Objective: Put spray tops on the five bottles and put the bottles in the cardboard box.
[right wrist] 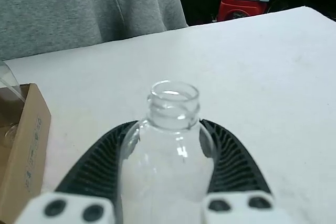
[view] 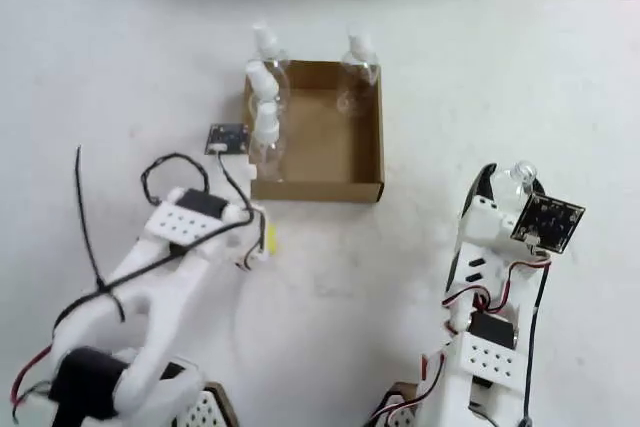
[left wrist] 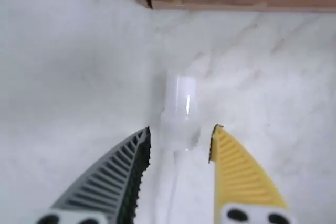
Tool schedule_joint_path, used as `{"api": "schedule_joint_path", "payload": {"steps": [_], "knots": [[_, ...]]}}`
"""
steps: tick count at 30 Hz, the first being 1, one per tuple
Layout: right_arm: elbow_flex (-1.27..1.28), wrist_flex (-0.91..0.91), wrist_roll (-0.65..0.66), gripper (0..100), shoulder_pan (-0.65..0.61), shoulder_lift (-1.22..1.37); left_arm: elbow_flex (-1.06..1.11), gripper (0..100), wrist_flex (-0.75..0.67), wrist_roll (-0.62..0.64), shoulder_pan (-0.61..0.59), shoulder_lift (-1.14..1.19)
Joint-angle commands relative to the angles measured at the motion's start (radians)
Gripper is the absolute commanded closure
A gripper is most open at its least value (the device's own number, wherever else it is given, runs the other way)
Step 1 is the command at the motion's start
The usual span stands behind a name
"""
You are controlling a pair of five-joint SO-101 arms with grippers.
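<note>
A: L gripper (left wrist: 181, 128), jaws?

B: Open, approx. halfway. Grey finger on one side, yellow on the other, spray top (left wrist: 178, 106) betw. the tips. It's not pinched, there's a gap on both sides. The top lies flat on the table (view: 500, 67), head end toward the box, thin tube trailing back betw. the fingers.

A: R gripper (right wrist: 168, 124)?

B: Closed on the bottle (right wrist: 173, 103). Black ribbed fingers press its shoulder from both sides. Bottle's clear, upright, neck open, no top on it. Can't tell if it's resting on the table or lifted.

A: Where's that vs. the cardboard box (view: 315, 189)?

B: Outside it, well off to the right, level w/ the box's near wall. The L gripper & the loose top are just beside the box's near left corner, also outside.

A: And inside the box?

B: Four capped bottles (view: 266, 132), all upright w/ white spray tops on. Three stand in a row along the left wall, and one is at the far right corner. Box sits mid-table, open side up.
</note>
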Motion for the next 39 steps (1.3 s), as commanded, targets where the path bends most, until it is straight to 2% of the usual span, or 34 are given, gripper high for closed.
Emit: {"api": "schedule_joint_path", "payload": {"steps": [1,9,14,16,19,21,29,33,39], "knots": [[0.009,0.007,0.011,98.4,-0.007,-0.016,-0.104,81,0.028,-0.012,-0.016,0.099],[0.009,0.007,0.011,98.4,-0.007,-0.016,-0.153,81,0.068,-0.014,-0.012,0.171],[0.009,0.007,0.011,98.4,-0.007,-0.016,-0.121,82,-0.009,-0.008,-0.008,0.191],[0.009,0.007,0.011,98.4,-0.007,-0.016,-0.118,86,-0.025,-0.008,0.001,0.216],[0.009,0.007,0.011,98.4,-0.007,-0.016,-0.12,99,-0.031,-0.008,0.018,0.236],[0.009,0.007,0.011,98.4,-0.007,-0.016,-0.12,95,-0.026,-0.008,0.022,0.236],[0.009,0.007,0.011,98.4,-0.008,-0.016,-0.112,98,-0.023,-0.014,0.022,0.234],[0.006,0.021,0.011,98.4,-0.077,-0.015,-0.11,98,-0.005,-0.015,0.022,0.226],[-0.057,0.159,0.012,98.4,-0.182,-0.016,-0.02,98,-0.009,-0.015,0.015,-0.018]]}}
